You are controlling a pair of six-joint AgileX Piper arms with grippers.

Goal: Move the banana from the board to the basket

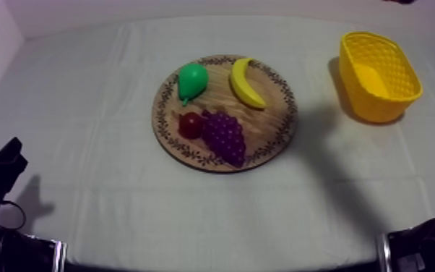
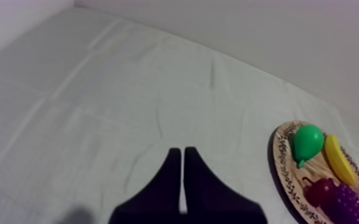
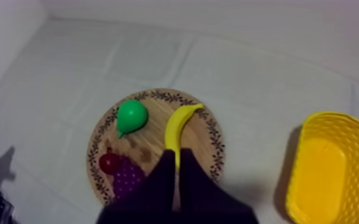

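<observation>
The yellow banana (image 1: 247, 83) lies on the back right part of the round wooden board (image 1: 272, 124) in the middle of the table. The yellow basket (image 1: 379, 76) stands at the far right, with nothing in it. My left gripper (image 2: 182, 156) is shut on nothing, low over bare cloth to the left of the board (image 2: 282, 159). My right gripper (image 3: 177, 156) is also shut on nothing; its tips hang high above the table, well away from the banana (image 3: 179, 124), with the basket (image 3: 325, 173) off to its right.
A green pear (image 1: 191, 79), a small red fruit (image 1: 191, 125) and purple grapes (image 1: 225, 136) share the board. My left arm (image 1: 0, 170) sits at the near left edge and my right arm (image 1: 430, 242) at the near right corner. Open cloth surrounds the board.
</observation>
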